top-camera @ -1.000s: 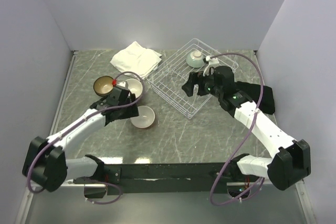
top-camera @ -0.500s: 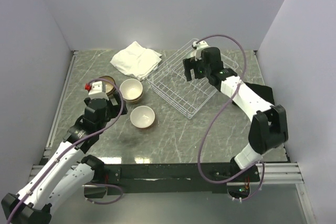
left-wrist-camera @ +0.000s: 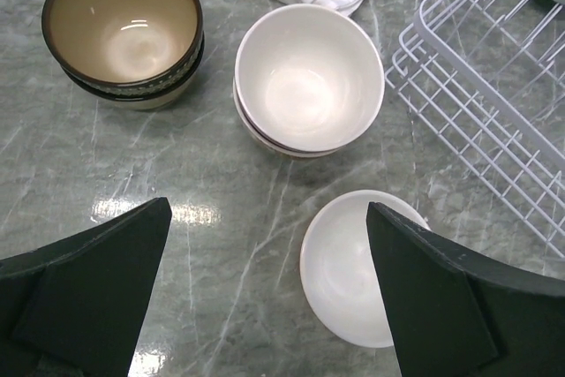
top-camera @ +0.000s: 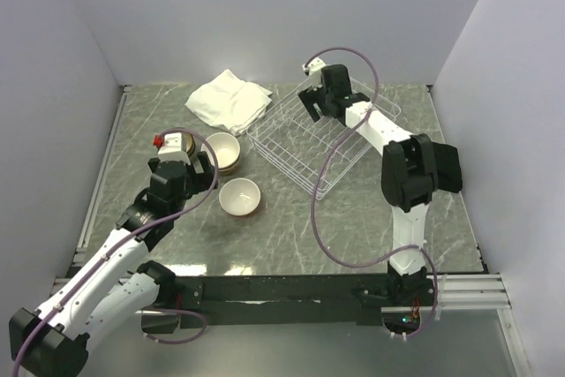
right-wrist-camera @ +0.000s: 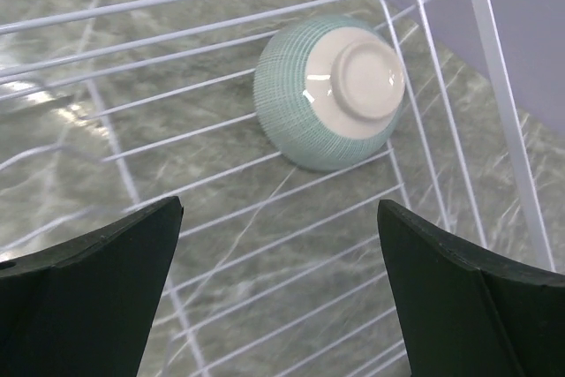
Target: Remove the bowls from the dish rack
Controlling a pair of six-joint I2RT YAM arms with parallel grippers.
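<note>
Moved deeper over the dish rack (top-camera: 300, 152), right end effector (right-wrist-camera: 281, 209) gapes empty above teal bowl (right-wrist-camera: 331, 94); left end effector (left-wrist-camera: 268, 207) likewise above the other bowls.

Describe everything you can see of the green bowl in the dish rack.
The green bowl is small, apparently ceramic, finely ribbed pale teal outside with a plain cream foot ring. It lies tipped, base up toward the right wrist camera, inside hidden, resting on the wires in a corner of the dish rack. The open right tool is above it, not touching.
</note>
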